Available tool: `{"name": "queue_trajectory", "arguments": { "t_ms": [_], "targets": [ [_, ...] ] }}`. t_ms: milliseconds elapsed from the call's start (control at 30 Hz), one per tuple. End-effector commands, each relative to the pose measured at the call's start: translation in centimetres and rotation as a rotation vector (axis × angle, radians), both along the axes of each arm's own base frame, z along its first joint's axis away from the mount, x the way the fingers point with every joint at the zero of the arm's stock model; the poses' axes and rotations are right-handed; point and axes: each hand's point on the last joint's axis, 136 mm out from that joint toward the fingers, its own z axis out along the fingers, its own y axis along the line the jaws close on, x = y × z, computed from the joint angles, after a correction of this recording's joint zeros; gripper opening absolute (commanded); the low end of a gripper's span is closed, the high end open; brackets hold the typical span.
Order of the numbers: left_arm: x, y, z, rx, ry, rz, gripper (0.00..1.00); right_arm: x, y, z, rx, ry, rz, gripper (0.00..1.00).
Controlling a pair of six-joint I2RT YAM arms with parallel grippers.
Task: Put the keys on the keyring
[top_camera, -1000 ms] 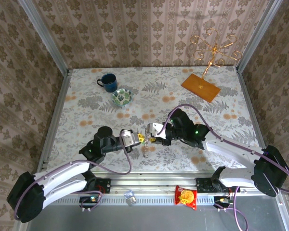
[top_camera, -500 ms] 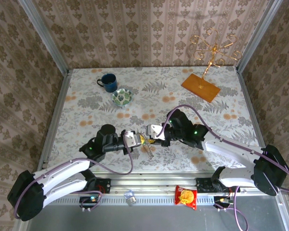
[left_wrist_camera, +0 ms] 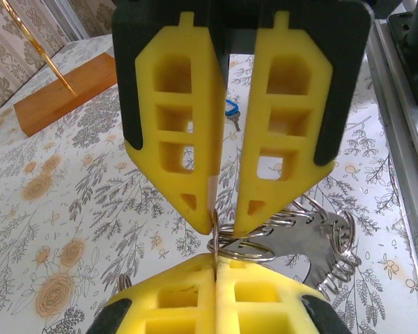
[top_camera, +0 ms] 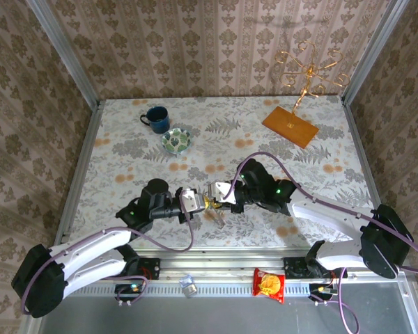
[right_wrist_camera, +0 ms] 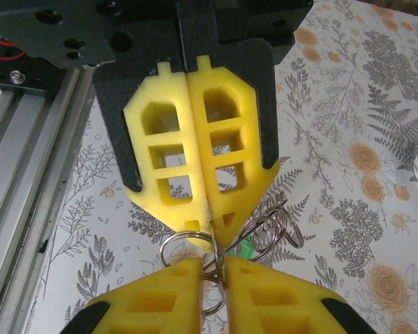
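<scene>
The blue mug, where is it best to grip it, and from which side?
Probably the rim of the blue mug, pinched from above, one finger inside: it stands upright, mouth open. Take the far side: the bowl sits close at its near right, the handle points left.

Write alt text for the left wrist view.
Two pairs of yellow jaws meet tip to tip over a floral table, pinching thin metal at a cluster of silvery wire rings. A blue-tagged key lies on the table beyond, and a wooden base sits far left.

Even bright light, soft shadows, top view sharp; wrist pics blur up close w/ slight glare.
</scene>
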Motion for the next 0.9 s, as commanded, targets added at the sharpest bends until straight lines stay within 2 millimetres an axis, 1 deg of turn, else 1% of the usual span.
{"name": "queue_trajectory", "arguments": {
  "t_ms": [0,400,600,667,733,767,867],
  "targets": [
    [-0.2,-0.9,2.9,-0.063,-0.062,-0.043,0.00,0.8,0.6,0.8,0.004,-0.045,-0.006,0.16],
    [-0.3,-0.8,2.5,-0.058,-0.056,-0.043,0.00,0.8,-0.1,0.5,-0.017,-0.072,-0.015,0.17],
    [-0.2,-0.9,2.8,-0.075,-0.056,-0.043,0.00,0.6,0.5,0.7,-0.002,-0.052,0.005,0.11],
    [-0.2,-1.0,2.8,-0.082,-0.058,-0.041,0.00,0.5,0.7,0.7,0.003,-0.048,0.010,0.07],
    [0.0,-1.1,2.9,-0.093,-0.062,-0.031,0.00,0.4,1.0,0.8,0.015,-0.035,0.015,0.00],
    [0.1,-1.1,2.9,-0.100,-0.065,-0.027,0.00,0.3,1.1,1.0,0.023,-0.031,0.019,0.00],
    [0.3,-1.2,2.8,-0.115,-0.066,-0.015,0.05,0.1,1.4,1.3,0.050,-0.015,0.026,0.00]
  ]
}}
